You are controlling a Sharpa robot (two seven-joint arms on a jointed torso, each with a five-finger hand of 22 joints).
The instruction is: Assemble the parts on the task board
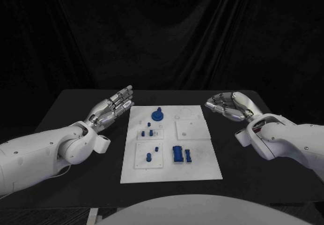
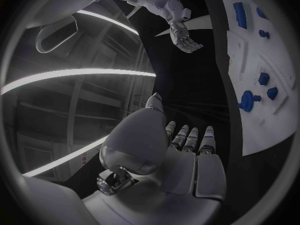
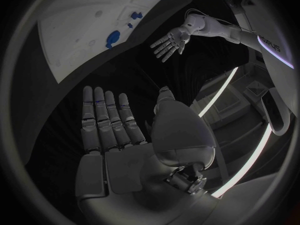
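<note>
Flanking the white task board (image 1: 169, 176), left hand (image 1: 111, 108) and right hand (image 1: 229, 107) empty, left fingers spread, right fingers half curled; blue parts (image 1: 181, 153) unlabelled

Nothing written can be read here: no word, number or brand. The white torso carries a short line of dark lettering, seen in the right wrist view, but it is too small to make out. The flat white rectangular task board (image 1: 202, 168), with the left arm at its 9 o'clock, bears no legible marking.
</note>
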